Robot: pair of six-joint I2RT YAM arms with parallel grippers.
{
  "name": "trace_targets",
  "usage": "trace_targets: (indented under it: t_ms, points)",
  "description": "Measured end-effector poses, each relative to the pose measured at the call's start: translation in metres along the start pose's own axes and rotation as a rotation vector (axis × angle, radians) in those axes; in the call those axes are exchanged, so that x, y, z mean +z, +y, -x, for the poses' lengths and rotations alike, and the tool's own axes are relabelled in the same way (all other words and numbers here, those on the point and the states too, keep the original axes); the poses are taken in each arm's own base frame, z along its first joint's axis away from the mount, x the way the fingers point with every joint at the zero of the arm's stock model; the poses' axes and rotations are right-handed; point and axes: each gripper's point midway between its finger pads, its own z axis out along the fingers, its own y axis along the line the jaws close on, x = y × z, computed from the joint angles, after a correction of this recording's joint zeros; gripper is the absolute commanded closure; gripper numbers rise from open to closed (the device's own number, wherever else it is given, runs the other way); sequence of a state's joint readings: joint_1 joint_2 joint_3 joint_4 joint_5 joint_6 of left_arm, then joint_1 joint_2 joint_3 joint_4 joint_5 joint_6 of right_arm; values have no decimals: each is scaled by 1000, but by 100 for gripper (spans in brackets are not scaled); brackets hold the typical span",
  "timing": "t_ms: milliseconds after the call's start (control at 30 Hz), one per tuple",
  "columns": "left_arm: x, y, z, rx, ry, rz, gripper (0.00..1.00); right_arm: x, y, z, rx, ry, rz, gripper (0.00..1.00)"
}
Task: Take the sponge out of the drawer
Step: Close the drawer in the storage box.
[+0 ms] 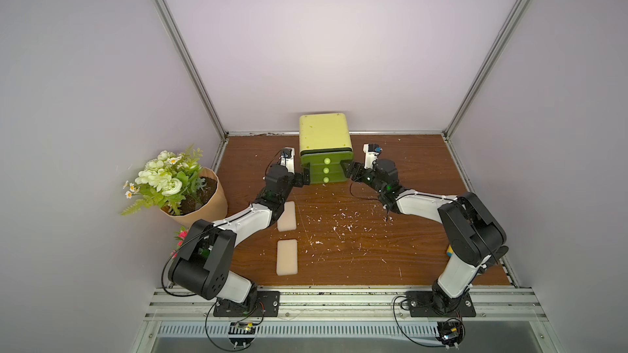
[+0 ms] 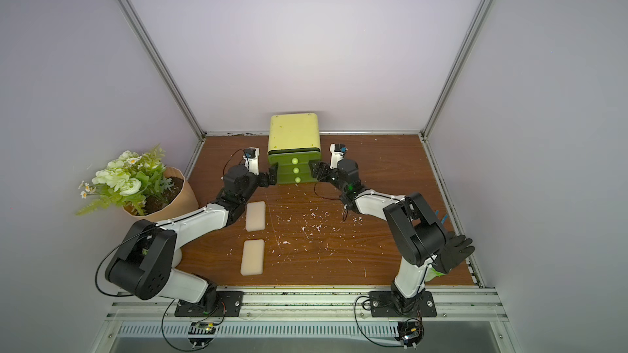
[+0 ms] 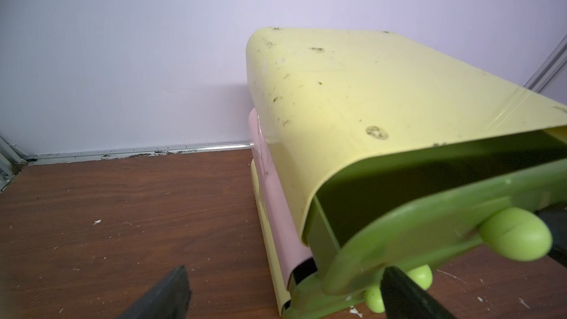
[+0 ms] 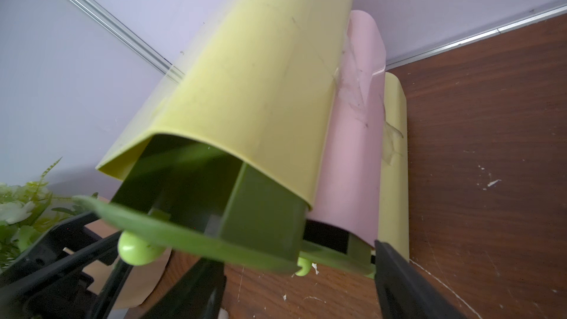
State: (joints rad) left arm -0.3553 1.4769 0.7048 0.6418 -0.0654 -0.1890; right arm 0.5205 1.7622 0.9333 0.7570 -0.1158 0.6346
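Two sponges, three drawers; left pincer and right pincer (both flanking them) gape, holding nothing.

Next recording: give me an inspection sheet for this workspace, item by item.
Surface: wood-grain table, strewn with white crumbs.
Job's things: drawer unit at back wall, top drawer slightly out; far sponge and near sponge lie on table.
Clutter: flower pot; black glove.
Grippers: left gripper open beside unit; right gripper fingers apart astride drawer fronts, grip unclear.
Cables: black loops at arm bases.
Surroundings: lilac walls, aluminium frame.
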Motion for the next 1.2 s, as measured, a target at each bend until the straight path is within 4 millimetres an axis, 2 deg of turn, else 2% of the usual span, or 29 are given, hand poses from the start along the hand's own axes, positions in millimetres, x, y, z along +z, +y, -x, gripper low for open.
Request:
trace_targets:
  t_ms: [267,667,833,1000,1200]
  points:
    - [7,0,4,-17,-15,-14,0,5,4,13,18,-28,24,21]
    - [9,-3,8,-51,-25,-35,0,11,5,17,77,-48,61,21]
    - [-5,-8,10,-105,-45,-79,0,5,2,11,110,-59,75,22]
    - [-22,-22,13,-236,-100,-184,3,-4,-4,2,134,-58,76,22]
    - [-36,-39,11,-483,-143,-311,6,-21,5,12,136,-96,105,22]
